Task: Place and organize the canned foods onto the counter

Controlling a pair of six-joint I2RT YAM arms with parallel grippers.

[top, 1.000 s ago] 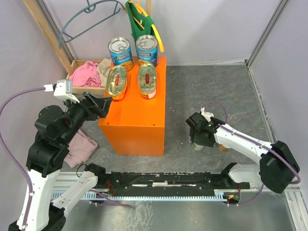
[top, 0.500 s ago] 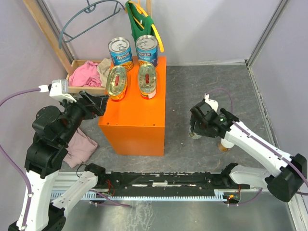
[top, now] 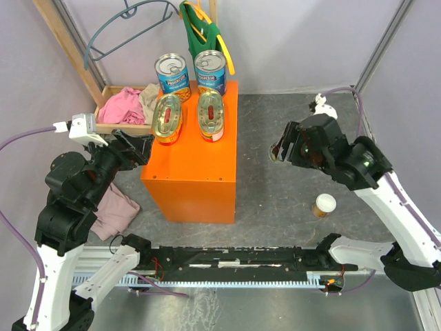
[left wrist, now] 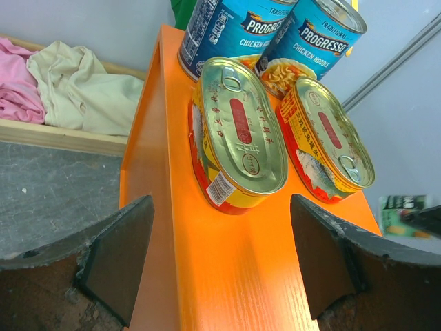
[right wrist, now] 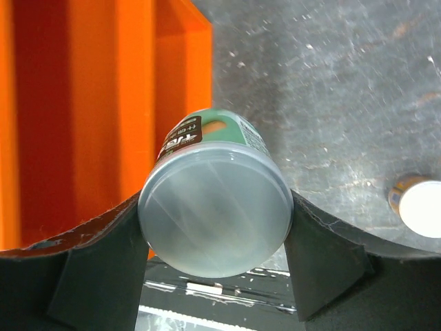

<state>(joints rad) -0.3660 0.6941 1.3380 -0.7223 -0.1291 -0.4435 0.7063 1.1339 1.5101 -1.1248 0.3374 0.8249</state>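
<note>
The orange counter (top: 196, 172) carries two tall blue cans (top: 172, 76) (top: 210, 70) at its back and two flat oval tins (top: 167, 118) (top: 211, 115) in front of them. The left wrist view shows the oval tins (left wrist: 241, 131) (left wrist: 331, 141) and the blue cans (left wrist: 227, 31) too. My left gripper (top: 141, 148) (left wrist: 220, 262) hangs open over the counter's left edge, nothing in it. My right gripper (top: 279, 150) (right wrist: 215, 234) is shut on a small white-lidded can (right wrist: 215, 217), held above the floor to the right of the counter. Another small white-lidded can (top: 324, 205) (right wrist: 420, 207) stands on the floor.
A wooden tray of clothes (top: 124, 103) sits left of the counter, with a pink cloth (top: 114, 210) on the floor nearer me. A green bag (top: 200, 31) and a wooden frame (top: 69, 48) stand behind. A black rail (top: 234, 258) runs along the near edge.
My right arm has risen from the floor with one small can and moved back. The other small can stays on the floor. The left gripper drew back slightly.
</note>
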